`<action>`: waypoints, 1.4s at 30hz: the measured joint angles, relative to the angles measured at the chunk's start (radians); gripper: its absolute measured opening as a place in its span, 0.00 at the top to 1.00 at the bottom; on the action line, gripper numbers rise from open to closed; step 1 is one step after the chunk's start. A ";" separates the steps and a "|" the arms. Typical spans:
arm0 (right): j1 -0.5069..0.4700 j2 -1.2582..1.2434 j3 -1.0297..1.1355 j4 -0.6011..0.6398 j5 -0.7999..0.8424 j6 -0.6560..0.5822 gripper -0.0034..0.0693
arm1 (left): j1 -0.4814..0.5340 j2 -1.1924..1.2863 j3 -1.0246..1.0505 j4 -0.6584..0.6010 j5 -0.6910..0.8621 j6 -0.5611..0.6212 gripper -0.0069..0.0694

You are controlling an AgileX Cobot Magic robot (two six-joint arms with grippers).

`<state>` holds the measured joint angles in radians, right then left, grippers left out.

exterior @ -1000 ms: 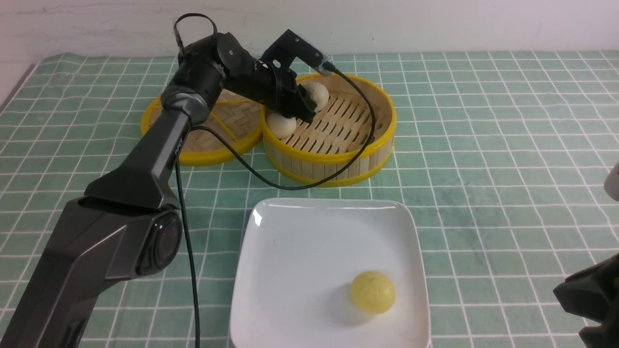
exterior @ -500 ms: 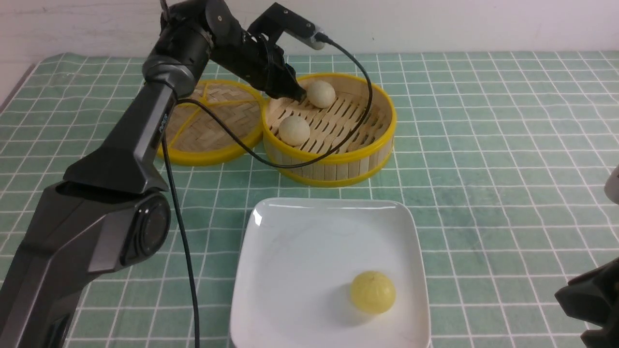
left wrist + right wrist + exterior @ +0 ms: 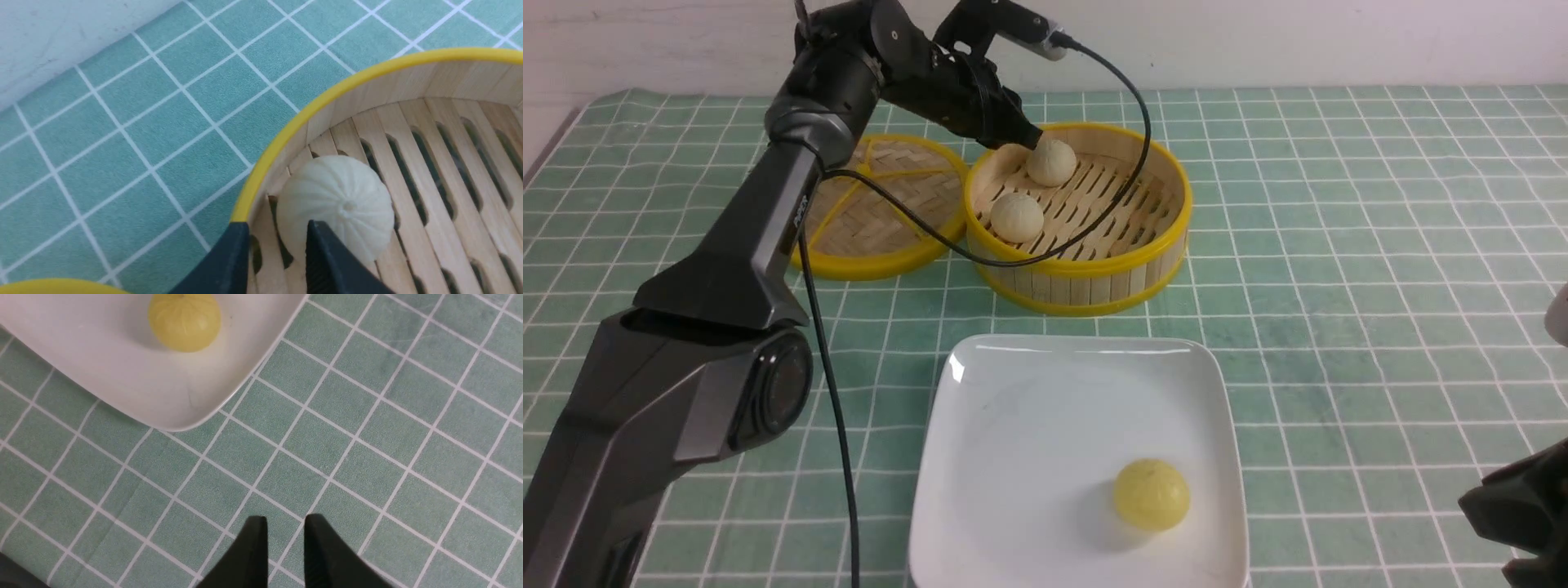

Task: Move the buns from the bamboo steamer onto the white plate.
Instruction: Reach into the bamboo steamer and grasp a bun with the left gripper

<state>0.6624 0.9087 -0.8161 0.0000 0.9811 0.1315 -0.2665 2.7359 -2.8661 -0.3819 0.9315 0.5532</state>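
Observation:
The bamboo steamer [image 3: 1168,237] holds two off-white buns: a far bun [image 3: 1051,162] by its back wall and a near bun [image 3: 1017,217] by its left wall. My left gripper [image 3: 1031,140] hovers at the steamer's back-left rim, fingertips close together just beside the far bun [image 3: 339,204], with nothing between them; one fingertip [image 3: 322,249] overlaps the bun's edge in the left wrist view. The pale yellow bun [image 3: 1152,494] lies on the white plate [image 3: 1029,425]. My right gripper [image 3: 284,522] is partly open above bare cloth near the plate's corner [image 3: 175,416].
The flat woven lid [image 3: 882,220] lies touching the steamer's left side. A black cable [image 3: 915,224] from the left wrist drapes over the steamer's front rim and the lid. The white wall [image 3: 1258,41] runs close behind the steamer. Green checked cloth [image 3: 1339,245] covers the table.
My left gripper has risen out of the steamer's left half and moved back to the rim. The near bun, half hidden before, rolled a little; the far bun shifted slightly left.

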 joint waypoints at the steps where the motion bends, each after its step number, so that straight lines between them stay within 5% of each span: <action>1: 0.000 0.000 0.000 0.000 0.000 0.000 0.73 | 0.001 0.009 0.000 -0.022 -0.004 -0.005 0.53; 8: 0.000 0.000 0.000 0.015 0.000 0.000 0.72 | 0.019 0.044 0.001 -0.162 -0.010 0.036 0.29; 18: 0.000 0.000 0.000 0.015 -0.003 0.000 0.70 | 0.039 0.126 -0.002 -0.442 -0.066 0.402 0.30; 25: 0.000 0.000 0.000 0.015 -0.003 0.000 0.70 | 0.036 0.129 -0.002 -0.385 -0.074 0.479 0.31; 30: 0.000 0.000 0.000 0.015 -0.003 0.000 0.69 | 0.018 0.140 -0.008 -0.213 -0.223 0.362 0.31; 38: 0.000 0.000 0.000 0.014 -0.004 0.000 0.69 | 0.018 0.169 -0.013 -0.157 -0.390 0.203 0.31; 42: 0.000 0.000 0.000 0.014 -0.005 0.000 0.68 | 0.018 0.171 -0.013 -0.137 -0.397 0.197 0.46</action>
<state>0.6624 0.9087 -0.8161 0.0139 0.9760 0.1315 -0.2485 2.9065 -2.8795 -0.5190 0.5343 0.7499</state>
